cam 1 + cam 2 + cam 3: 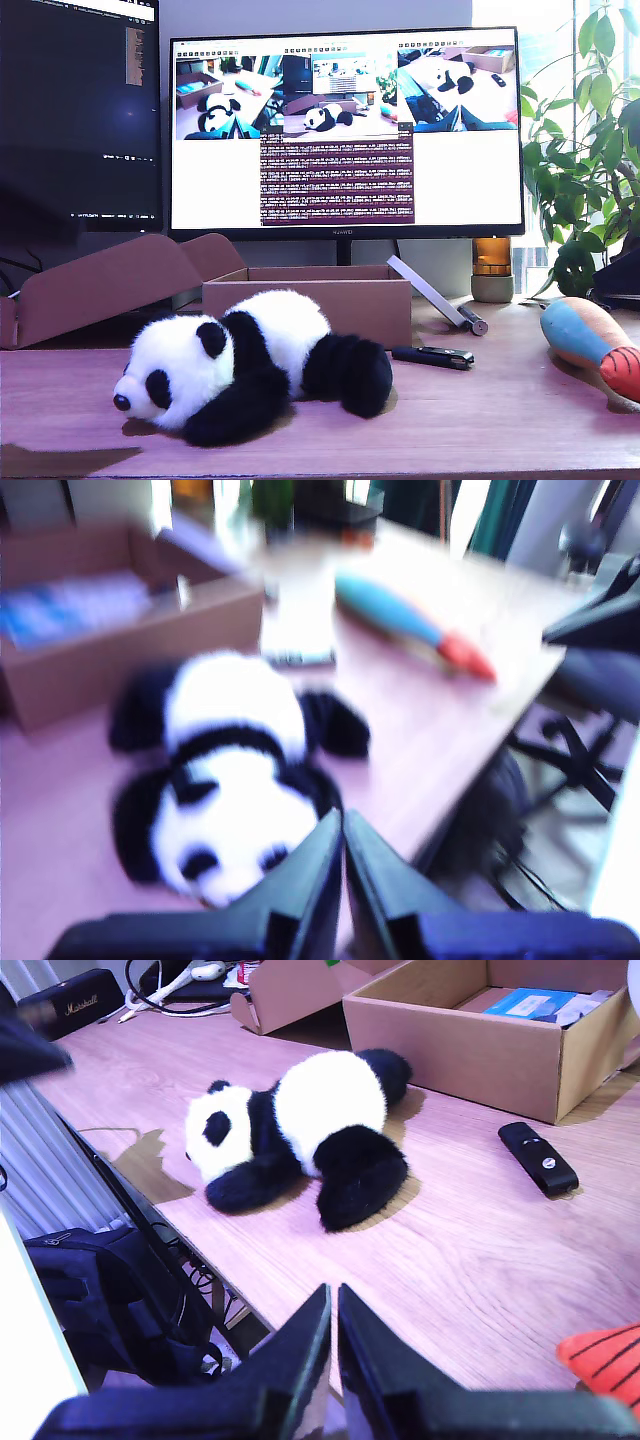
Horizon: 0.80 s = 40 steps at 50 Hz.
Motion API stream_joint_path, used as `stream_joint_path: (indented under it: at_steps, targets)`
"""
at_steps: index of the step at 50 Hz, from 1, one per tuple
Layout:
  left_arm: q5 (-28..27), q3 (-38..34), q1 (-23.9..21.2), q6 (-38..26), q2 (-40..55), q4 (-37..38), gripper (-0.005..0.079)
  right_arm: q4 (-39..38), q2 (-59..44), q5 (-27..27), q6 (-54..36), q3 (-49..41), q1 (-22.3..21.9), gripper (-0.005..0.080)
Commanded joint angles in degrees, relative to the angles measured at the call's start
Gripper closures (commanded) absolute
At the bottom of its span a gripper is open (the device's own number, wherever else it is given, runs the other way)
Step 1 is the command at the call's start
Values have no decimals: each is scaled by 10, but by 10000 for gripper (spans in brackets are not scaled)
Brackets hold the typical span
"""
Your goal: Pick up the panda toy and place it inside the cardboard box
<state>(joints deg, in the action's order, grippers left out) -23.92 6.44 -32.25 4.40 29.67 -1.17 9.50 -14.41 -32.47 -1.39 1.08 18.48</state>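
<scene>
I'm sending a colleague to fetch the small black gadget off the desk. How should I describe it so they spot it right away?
Start at the big monitor, then drop to the cardboard box in front of it. The small black gadget lies flat on the wood just off the box's corner on the exterior view's right: dark, slim and hard, unlike the fluffy panda toy.

orange-and-blue plush toy (598, 345) cropped; first wrist view — blurred

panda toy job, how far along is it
Nothing looks done yet. The fluffy black-and-white plush panda toy lies on the wooden table, in front of the shallow brown cardboard box and outside it. Nothing is in hand: my first tool and my second tool are both shut and hold nothing, short of the panda. Left: grasp it, lift it, set it in the box.
</scene>
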Motion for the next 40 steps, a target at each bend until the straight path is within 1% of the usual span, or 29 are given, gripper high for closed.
stream_joint_path:
  at_steps: [1, 6, 15, 17, 19, 22, 23, 25, 26, 28, 30, 32, 40]
  targets:
    - [5, 33, -7, 3, 24, 0, 761, -6, 0, 0, -2, 2, 2, 765]
    - [6, 74, -18, 14, 76, 13, 761, -5, 0, 1, -7, 2, 3, 765]
    - [10, 166, -44, 11, 182, 68, 760, -4, 0, 1, -17, 2, 2, 765]
    - [16, 188, -47, 12, 206, 81, 740, -4, 0, 1, -17, 2, 2, 765]
    - [19, 210, -50, 12, 228, 96, 679, -4, 0, 1, -17, 2, 2, 765]
    - [34, 246, -50, 12, 262, 119, 486, -4, 0, 1, -17, 2, 2, 765]
    - [37, 258, -50, 12, 274, 128, 393, -4, 0, 1, -17, 2, 2, 765]
    - [53, 282, -50, 12, 296, 144, 252, -4, 0, 1, -17, 2, 2, 765]
    - [59, 292, -50, 12, 307, 154, 196, -4, 0, 1, -17, 2, 2, 765]
    - [63, 318, -50, 9, 328, 175, 117, -4, 0, 1, -17, 2, 2, 765]
    - [64, 342, -50, -2, 351, 199, 74, -4, 0, 1, -17, 2, 2, 765]
    - [65, 365, -50, -10, 373, 223, 56, -4, 0, 1, -17, 2, 2, 765]
    - [78, 439, -51, -41, 457, 272, 55, -4, 0, 1, -17, 2, 2, 765]
